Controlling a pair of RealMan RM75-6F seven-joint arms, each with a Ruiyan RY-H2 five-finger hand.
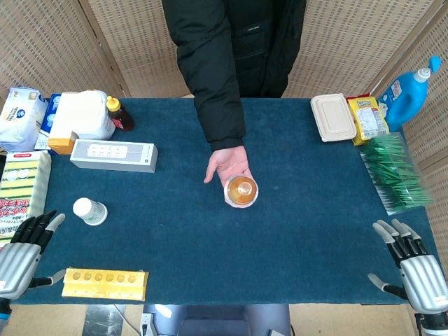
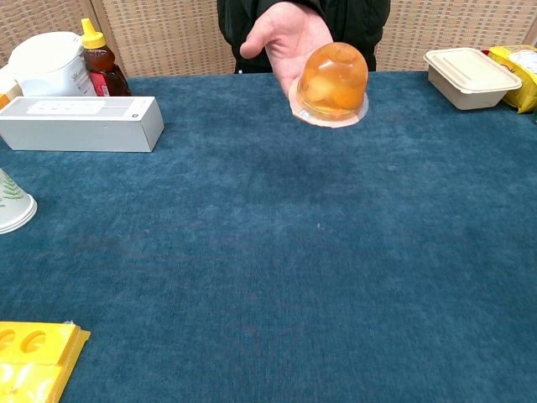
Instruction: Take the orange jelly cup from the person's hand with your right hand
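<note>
A person across the table holds out an open palm (image 1: 227, 164) with the orange jelly cup (image 1: 241, 190) resting on it, dome up, over the middle of the blue table. The chest view shows the same cup (image 2: 333, 80) held above the cloth on the person's hand (image 2: 285, 34). My right hand (image 1: 413, 262) is at the near right corner, fingers spread, holding nothing, far from the cup. My left hand (image 1: 24, 248) is at the near left edge, also spread and holding nothing. Neither hand shows in the chest view.
A grey box (image 1: 113, 155) and a sauce bottle (image 1: 119, 113) stand at the far left, a white paper cup (image 1: 89, 211) lies nearer, a yellow tray (image 1: 105, 283) sits at the front left. A beige lunch box (image 1: 333, 117), snack packs and green packets (image 1: 395, 171) line the right side.
</note>
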